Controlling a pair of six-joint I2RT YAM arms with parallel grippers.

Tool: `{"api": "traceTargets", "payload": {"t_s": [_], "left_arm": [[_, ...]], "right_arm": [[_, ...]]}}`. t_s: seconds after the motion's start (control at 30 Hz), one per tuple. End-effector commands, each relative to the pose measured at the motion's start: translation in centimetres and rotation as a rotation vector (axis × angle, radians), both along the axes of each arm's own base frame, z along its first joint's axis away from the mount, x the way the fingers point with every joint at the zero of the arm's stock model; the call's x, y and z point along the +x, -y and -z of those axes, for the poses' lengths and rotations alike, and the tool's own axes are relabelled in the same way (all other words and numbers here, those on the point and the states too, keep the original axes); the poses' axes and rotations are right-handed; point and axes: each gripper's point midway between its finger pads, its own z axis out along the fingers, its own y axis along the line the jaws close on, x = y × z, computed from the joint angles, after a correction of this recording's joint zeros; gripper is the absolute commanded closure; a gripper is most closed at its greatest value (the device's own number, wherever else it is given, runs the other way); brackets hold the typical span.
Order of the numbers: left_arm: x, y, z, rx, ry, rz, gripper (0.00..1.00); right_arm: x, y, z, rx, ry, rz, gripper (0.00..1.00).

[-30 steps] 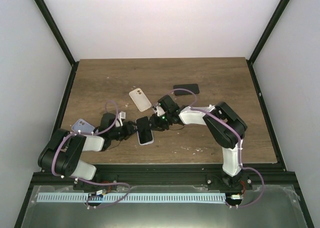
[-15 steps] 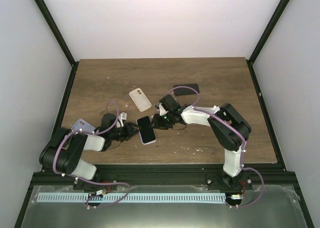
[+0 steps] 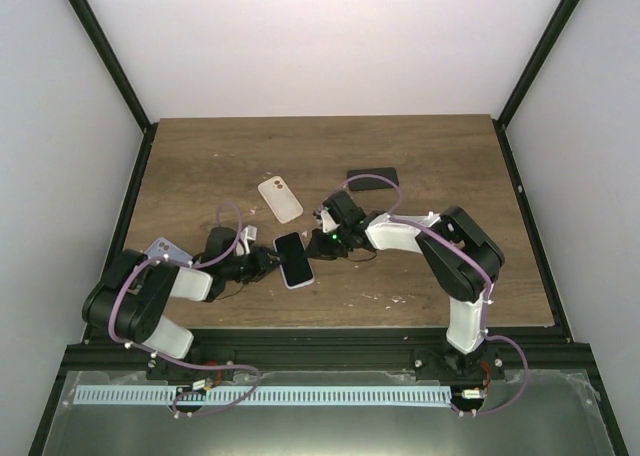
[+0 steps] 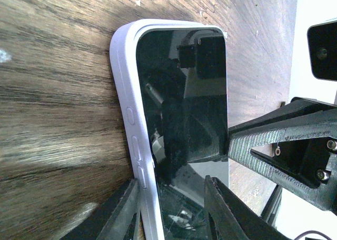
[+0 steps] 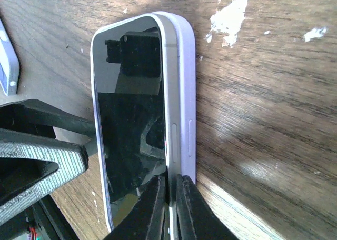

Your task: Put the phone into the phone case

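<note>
Dark-screened phone [image 3: 292, 259] lying face up in pale case [image 5: 188, 92] at mid-surface [image 3: 420, 166], one long edge apparently standing proud of the case wall. On that edge, right claw [image 5: 169, 198] narrow, tips resting there. Astride the phone's left long side, left claw [image 4: 171, 208]; firm hold cannot be told. Judged step: final seating. Next move calls for pressing the proud edge down while bracing the other side.
</note>
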Motion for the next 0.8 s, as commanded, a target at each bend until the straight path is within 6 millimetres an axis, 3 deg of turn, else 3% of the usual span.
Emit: {"api": "traceTargets", "payload": {"t_s": [0.0, 0.27, 0.5, 0.67, 0.77], "left_arm": [[-0.3, 1.1, 0.3, -0.003, -0.013, 0.033, 0.65], [-0.8, 1.7, 0.1, -0.008, -0.034, 0.057, 0.70], [-0.8, 0.2, 0.0, 0.040, -0.049, 0.009, 0.66], [-0.5, -0.8, -0.2, 0.014, -0.061, -0.018, 0.65], [-0.5, -1.1, 0.1, 0.012, -0.067, -0.017, 0.63]], "right_arm": [[-0.9, -1.8, -1.9, 0.112, 0.012, -0.061, 0.94], [-2.5, -1.6, -1.2, 0.112, -0.033, -0.070, 0.93], [-1.1, 0.4, -2.3, 0.095, 0.026, -0.003, 0.71], [-1.0, 0.6, -1.6, 0.098, 0.014, 0.011, 0.53], [-1.3, 0.3, -0.8, 0.114, -0.020, 0.004, 0.47]]}}
